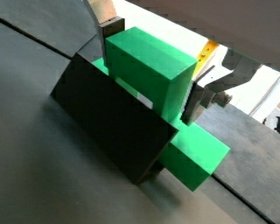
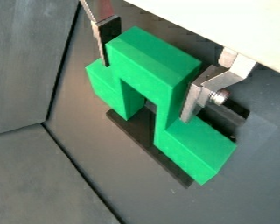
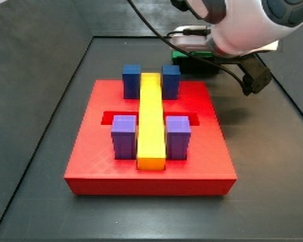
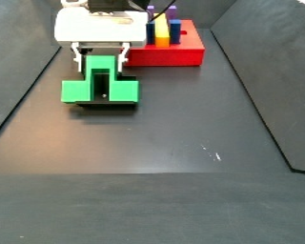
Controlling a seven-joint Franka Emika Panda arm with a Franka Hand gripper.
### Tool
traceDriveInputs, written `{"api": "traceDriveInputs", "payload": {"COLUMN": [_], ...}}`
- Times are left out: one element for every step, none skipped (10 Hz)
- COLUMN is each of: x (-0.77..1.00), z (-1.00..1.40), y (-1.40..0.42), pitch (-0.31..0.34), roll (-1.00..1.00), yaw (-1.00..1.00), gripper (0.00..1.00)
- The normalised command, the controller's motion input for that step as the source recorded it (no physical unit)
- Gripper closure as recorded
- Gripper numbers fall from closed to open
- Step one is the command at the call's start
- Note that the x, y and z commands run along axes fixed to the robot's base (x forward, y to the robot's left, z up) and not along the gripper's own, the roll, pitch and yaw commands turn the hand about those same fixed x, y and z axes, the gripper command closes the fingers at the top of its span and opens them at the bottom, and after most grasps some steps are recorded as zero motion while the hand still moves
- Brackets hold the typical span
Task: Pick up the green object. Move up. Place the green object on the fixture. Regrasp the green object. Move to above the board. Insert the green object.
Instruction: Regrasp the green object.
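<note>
Looking past the fixture (image 1: 108, 122), you find the red pegged board (image 4: 178, 52) near; your gripper (image 2: 149, 74) straddles the blocky green object (image 2: 154, 92) seated on the fixture.

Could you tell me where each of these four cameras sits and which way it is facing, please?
Wrist view: on the wrist, looking down at the green object on the fixture; the gripper straddles it.
Wrist view: same mount, opposite side; a silver finger shows.
Side view: beyond the board, looking along it toward the arm.
Side view: across the bare floor, facing the gripper, board behind.
All four share the green object.
</note>
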Motion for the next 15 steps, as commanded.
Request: {"api": "traceDriveInputs", "payload": {"x": [0.01, 0.0, 0.0, 0.0, 0.0, 0.0, 0.0, 0.0, 0.0, 0.0, 0.0, 0.0, 0.0, 0.0, 0.0], "z": [0.01, 0.0, 0.0, 0.0, 0.0, 0.0, 0.0, 0.0, 0.0, 0.0, 0.0, 0.0, 0.0, 0.0, 0.0], "y": [0.0, 0.0, 0.0, 0.0, 0.0, 0.0, 0.0, 0.0, 0.0, 0.0, 0.0, 0.0, 0.0, 0.0, 0.0], "pitch": [0.02, 0.0, 0.0, 0.0, 0.0, 0.0, 0.0, 0.0, 0.0, 0.0, 0.0, 0.0, 0.0, 0.0, 0.0], "roll": [0.0, 0.0, 0.0, 0.0, 0.0, 0.0, 0.0, 0.0, 0.0, 0.0, 0.0, 0.0, 0.0, 0.0, 0.0], "yaw": [0.0, 0.0, 0.0, 0.0, 0.0, 0.0, 0.0, 0.0, 0.0, 0.0, 0.0, 0.0, 0.0, 0.0, 0.0], "gripper": [0.0, 0.0, 1.0, 1.0, 1.0, 1.0, 1.0, 1.0, 1.0, 1.0, 1.0, 1.0, 1.0, 1.0, 1.0]}}
